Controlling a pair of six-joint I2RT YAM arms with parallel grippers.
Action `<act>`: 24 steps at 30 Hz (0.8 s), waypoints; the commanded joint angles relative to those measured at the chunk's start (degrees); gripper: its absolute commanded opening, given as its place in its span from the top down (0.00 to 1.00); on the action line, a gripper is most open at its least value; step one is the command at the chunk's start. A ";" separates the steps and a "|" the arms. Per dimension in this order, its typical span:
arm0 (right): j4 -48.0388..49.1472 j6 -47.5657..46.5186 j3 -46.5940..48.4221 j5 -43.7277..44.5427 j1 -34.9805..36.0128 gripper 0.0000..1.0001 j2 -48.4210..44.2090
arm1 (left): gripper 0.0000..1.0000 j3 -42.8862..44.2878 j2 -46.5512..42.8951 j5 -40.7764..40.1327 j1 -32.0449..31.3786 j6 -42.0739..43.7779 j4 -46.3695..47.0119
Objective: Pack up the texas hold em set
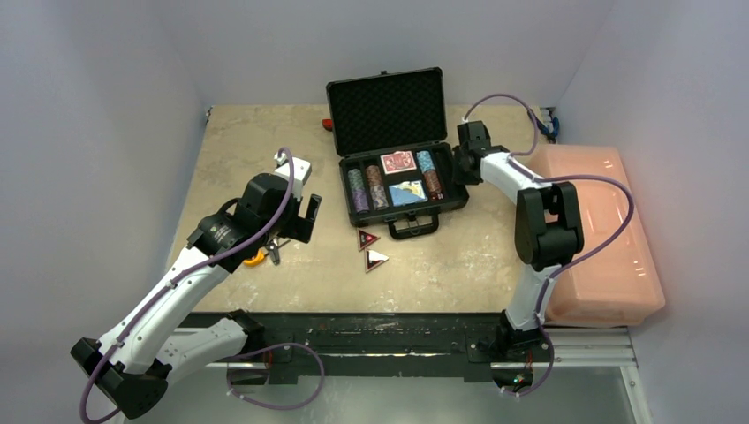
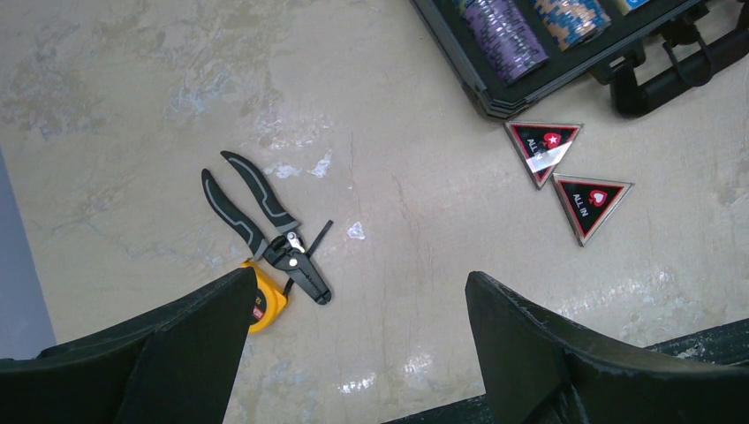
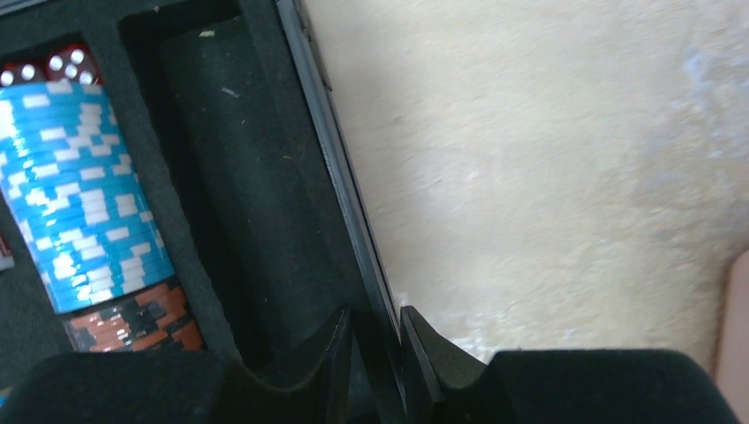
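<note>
The black briefcase (image 1: 450, 190) lies open mid-table, lid (image 1: 387, 108) upright, holding chip stacks (image 1: 358, 190), a red deck (image 1: 398, 162) and a blue deck (image 1: 407, 193). Two triangular markers (image 1: 367, 238) (image 1: 376, 260) lie on the table in front of its handle (image 1: 413, 227); they also show in the left wrist view (image 2: 542, 148) (image 2: 590, 203). My right gripper (image 3: 378, 340) is part open at the briefcase's right wall (image 3: 331, 150), beside the blue chip stack (image 3: 84, 194). My left gripper (image 2: 358, 305) is open and empty above the table, left of the markers.
Black-handled pliers (image 2: 265, 225) and a yellow tape measure (image 2: 265, 300) lie under my left gripper. A large pink bin (image 1: 601, 230) stands at the right table edge. A small red object (image 1: 327, 124) sits behind the case.
</note>
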 commanded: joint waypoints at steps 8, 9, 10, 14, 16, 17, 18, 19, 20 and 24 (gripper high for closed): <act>-1.27 7.45 -3.69 -13.49 11.96 0.77 -0.41 | 0.12 0.12 -0.15 0.03 0.32 0.81 0.96; -0.50 7.72 -3.78 -13.76 12.40 0.77 -0.36 | 0.12 0.12 -0.20 0.03 0.33 0.82 0.95; 0.10 7.87 -3.91 -14.09 12.70 0.77 -0.35 | 0.12 0.12 -0.20 0.03 0.31 0.82 0.98; 1.49 8.36 -2.81 -15.02 13.07 0.78 -0.27 | 0.12 0.12 -0.16 -0.06 0.31 0.78 0.97; 1.11 8.06 -1.72 -15.54 13.10 0.77 -0.05 | 0.12 0.12 -0.12 -0.18 0.34 0.81 1.01; 0.53 7.72 -1.12 -15.18 13.09 0.76 0.06 | 0.12 0.12 -0.12 -0.29 0.31 0.82 0.99; -0.14 7.41 -0.60 -14.45 13.12 0.74 -0.03 | 0.12 0.05 -0.18 -0.44 0.32 0.82 0.95; -0.78 6.98 -0.16 -13.52 13.10 0.72 -0.25 | 0.12 0.03 -0.20 -0.49 0.31 0.82 0.93; -1.58 6.98 0.44 -12.54 13.15 0.72 -0.53 | 0.12 0.03 -0.28 -0.54 0.32 0.82 0.94; -3.90 4.77 0.78 -9.82 13.11 0.49 -3.26 | 0.12 0.03 -0.21 -0.59 0.31 0.79 0.95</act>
